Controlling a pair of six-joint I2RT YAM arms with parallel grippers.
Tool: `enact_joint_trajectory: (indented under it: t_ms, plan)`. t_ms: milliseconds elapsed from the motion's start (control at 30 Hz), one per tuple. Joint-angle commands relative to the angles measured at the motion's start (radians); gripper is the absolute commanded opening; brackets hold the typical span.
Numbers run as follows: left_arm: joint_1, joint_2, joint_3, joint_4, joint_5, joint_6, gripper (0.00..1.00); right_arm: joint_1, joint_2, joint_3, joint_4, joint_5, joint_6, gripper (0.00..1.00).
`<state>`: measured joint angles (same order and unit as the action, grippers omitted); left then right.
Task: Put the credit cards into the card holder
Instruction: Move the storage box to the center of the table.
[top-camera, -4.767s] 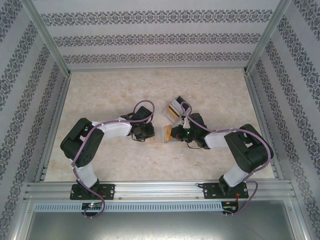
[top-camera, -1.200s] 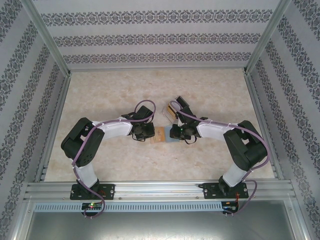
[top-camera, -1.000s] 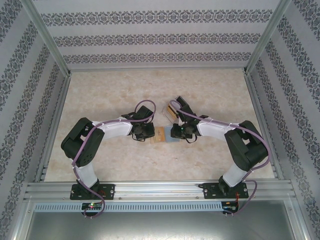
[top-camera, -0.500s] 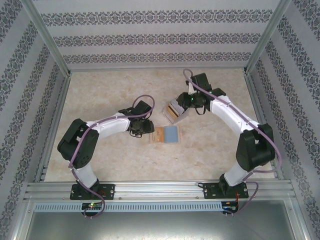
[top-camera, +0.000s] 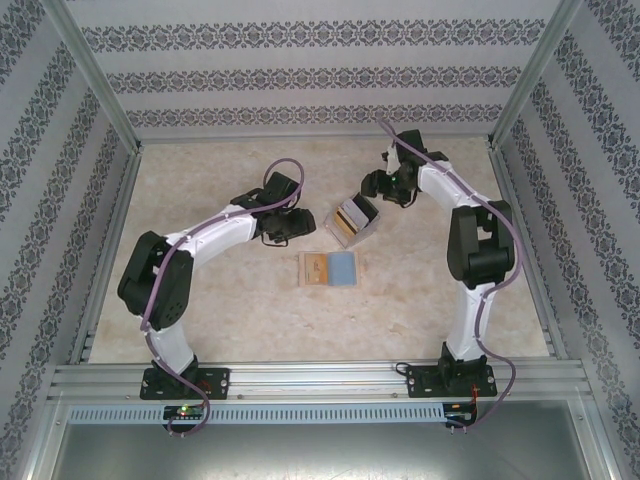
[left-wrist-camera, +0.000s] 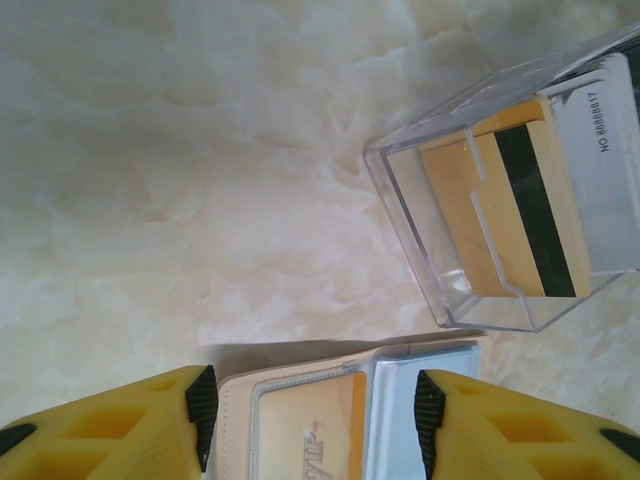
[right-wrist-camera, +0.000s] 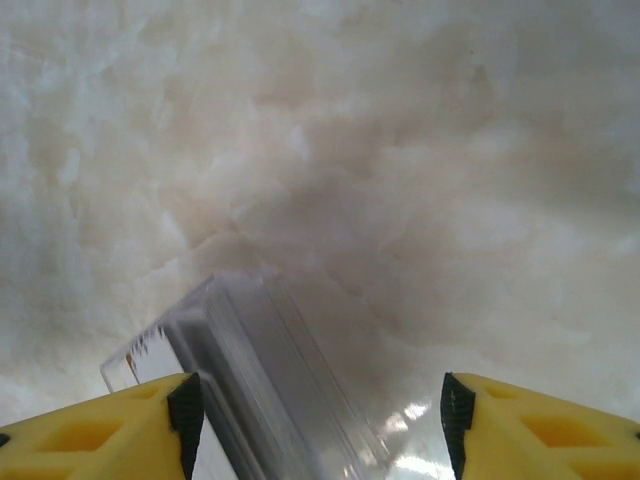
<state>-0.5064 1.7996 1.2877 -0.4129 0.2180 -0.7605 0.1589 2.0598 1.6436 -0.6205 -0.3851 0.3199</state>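
A rectangular tan wallet-like card holder (top-camera: 330, 269) lies opened flat at the middle of the pale marbled tabletop (top-camera: 200, 180). Its long axis runs left to right in the top view, with an orange-yellow card (top-camera: 318, 268) in its left half and a bluish card (top-camera: 343, 269) in its right. Just beyond it, a diagonal clear plastic box (top-camera: 368, 222) holds more credit cards (top-camera: 348, 214). The left gripper (top-camera: 284, 226) hangs near the holder's far left corner, fingers spread wide and empty. The right gripper (top-camera: 383, 186), beyond the box, is likewise spread and empty.
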Motion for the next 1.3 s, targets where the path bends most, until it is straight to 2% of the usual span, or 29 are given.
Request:
enact_joint_trajectory:
  t_ms: [0,133,433,600,667,867,967,1100,1200,1267]
  plan:
    - [0.027,0.045,0.041,0.040,0.067,-0.012,0.59,0.009,0.043,0.055,-0.002,-0.154,0.038,0.66]
    - [0.047,0.091,0.070,0.061,0.113,-0.031,0.61,0.013,0.065,0.045,0.022,-0.262,0.068,0.65]
    - [0.072,0.202,0.166,0.071,0.189,-0.063,0.65,0.057,-0.013,-0.078,0.105,-0.376,0.117,0.62]
    - [0.073,0.241,0.203,0.056,0.191,-0.080,0.64,0.082,-0.057,-0.134,0.124,-0.361,0.153,0.62]
    - [0.074,0.245,0.198,0.058,0.185,-0.092,0.61,0.088,-0.075,-0.134,0.107,-0.323,0.146,0.62]
    - [0.074,0.228,0.164,0.070,0.179,-0.110,0.56,0.094,-0.164,-0.095,-0.017,-0.003,0.033,0.61]
    - [0.072,0.211,0.137,0.087,0.178,-0.115,0.50,0.105,-0.192,-0.087,-0.024,0.025,-0.018,0.55]
    - [0.072,0.212,0.101,0.114,0.185,-0.137,0.46,0.162,-0.189,-0.050,-0.069,0.054,-0.101,0.46]
    - [0.070,0.211,0.080,0.131,0.180,-0.148,0.44,0.219,-0.171,-0.032,-0.097,0.122,-0.146,0.41]
    - [0.069,0.216,0.074,0.140,0.182,-0.155,0.44,0.244,-0.155,-0.025,-0.107,0.152,-0.159,0.40]
